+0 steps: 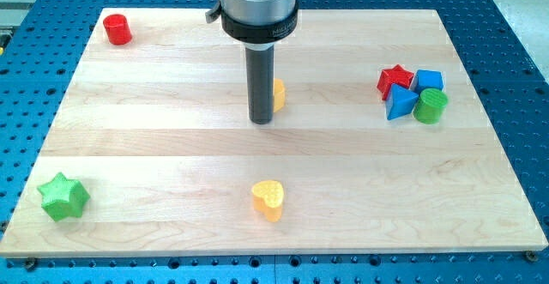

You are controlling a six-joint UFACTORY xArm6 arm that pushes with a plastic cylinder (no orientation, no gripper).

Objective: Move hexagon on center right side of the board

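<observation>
Tip (261, 121) is set mid-board, touching the yellow block (278, 93) partly hidden behind it; no claw is seen.

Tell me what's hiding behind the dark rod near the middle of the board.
A yellow block peeks out on the view's right of the rod, beside my tip. Only a sliver shows; the rod covers the rest, so its shape cannot be confirmed, nor whether they touch.

Pale wood-grain table (171, 147) on blue perforated base (515, 27); red cylinder (117, 29), green star (63, 196), yellow heart (268, 199), yellow block (278, 94) behind dark rod (261, 82), red star (395, 81), blue cube (428, 81), blue triangular block (399, 102), green cylinder (430, 105).
</observation>
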